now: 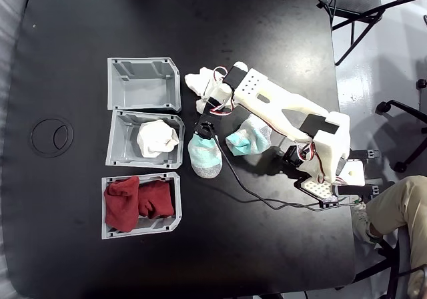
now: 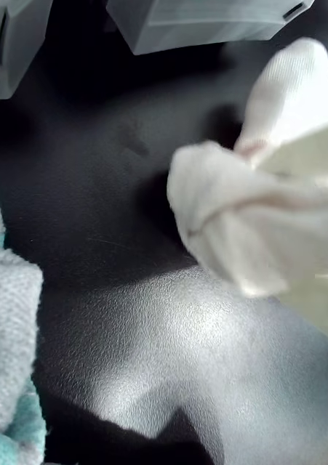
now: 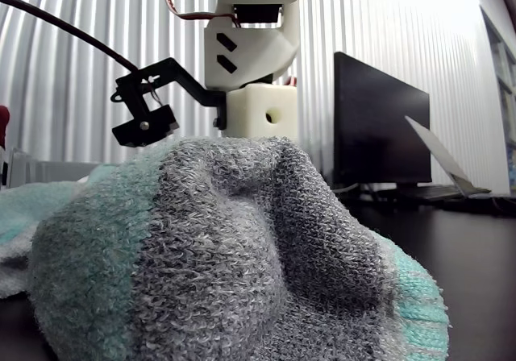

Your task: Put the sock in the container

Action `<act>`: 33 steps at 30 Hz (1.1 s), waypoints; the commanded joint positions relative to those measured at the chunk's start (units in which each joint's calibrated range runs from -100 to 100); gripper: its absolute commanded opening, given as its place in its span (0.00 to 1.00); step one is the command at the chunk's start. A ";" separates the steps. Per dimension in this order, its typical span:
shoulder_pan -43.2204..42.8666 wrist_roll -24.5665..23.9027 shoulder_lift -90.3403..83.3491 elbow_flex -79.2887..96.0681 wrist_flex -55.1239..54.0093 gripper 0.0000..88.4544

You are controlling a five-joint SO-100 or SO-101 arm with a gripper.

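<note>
The white sock (image 1: 199, 84) lies on the black table just right of the top grey container (image 1: 143, 84), which is empty. My gripper (image 1: 209, 95) is at the sock. In the wrist view the sock (image 2: 222, 225) bulges out between my pale fingers (image 2: 309, 156), and the gripper (image 2: 262, 218) looks shut on it. The middle container (image 1: 120, 142) holds another white sock (image 1: 157, 139). Container walls (image 2: 200, 22) show at the top of the wrist view.
The bottom bin (image 1: 107, 229) holds dark red socks (image 1: 137, 202). Two mint-and-grey socks (image 1: 205, 155) (image 1: 248, 139) lie under the arm; one (image 3: 242, 256) sits in the other view's foreground. A black cable (image 1: 267, 202) runs to the base. A person's leg (image 1: 400, 202) is at the right.
</note>
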 commanded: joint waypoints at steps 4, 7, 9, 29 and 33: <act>-0.66 -0.16 -3.80 -2.55 3.57 0.02; -3.18 -0.22 -7.98 -2.55 6.05 0.02; -5.15 -0.22 -11.41 -2.55 7.67 0.02; -29.55 -0.16 -31.82 -2.55 -0.79 0.02; -30.65 -0.16 -31.74 -2.55 -8.73 0.02</act>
